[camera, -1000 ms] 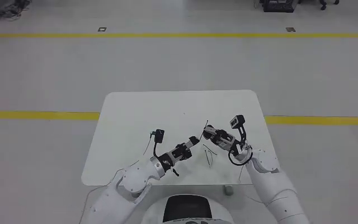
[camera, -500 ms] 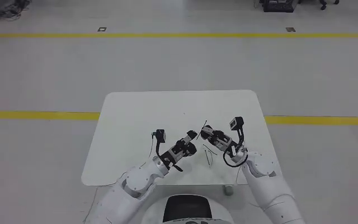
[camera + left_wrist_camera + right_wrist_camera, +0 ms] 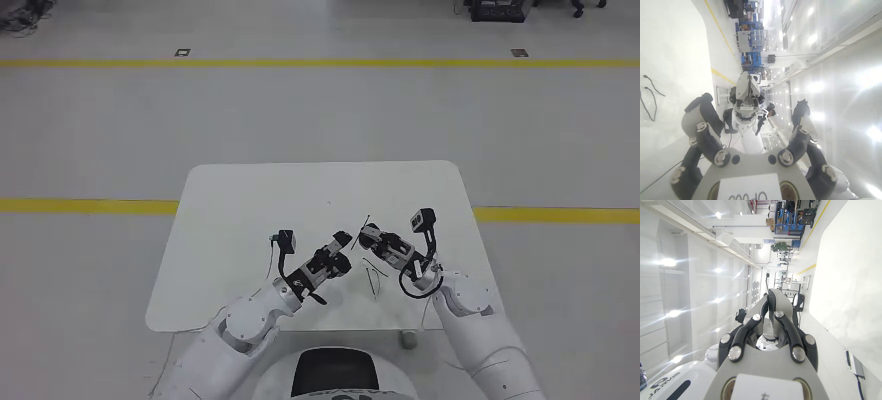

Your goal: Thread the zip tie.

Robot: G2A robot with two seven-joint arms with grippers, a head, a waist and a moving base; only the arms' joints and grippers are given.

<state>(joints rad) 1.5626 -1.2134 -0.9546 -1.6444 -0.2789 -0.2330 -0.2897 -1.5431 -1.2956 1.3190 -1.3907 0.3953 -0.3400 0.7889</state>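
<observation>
the left gripper [image 3: 341, 242] is still up off the table [image 3: 300, 190] and now hangs just beside the right gripper [image 3: 370, 237], barely shifting this last half second. the line-up for threading looks about set. the left's fingers are spread wide and empty. the right one is clamped on the zip tie [image 3: 766, 281], thin tail poking past its fingertips, facing the left's open gap. spare ties [image 3: 372, 277] lie on the table below.

Zip tie [image 3: 749, 89] in the right pincer [image 3: 364, 236]; left pincer [image 3: 344, 241] just at its nine o'clock, seemingly apart; spare ties [image 3: 373, 277] on the counter [image 3: 250, 200] at five.
</observation>
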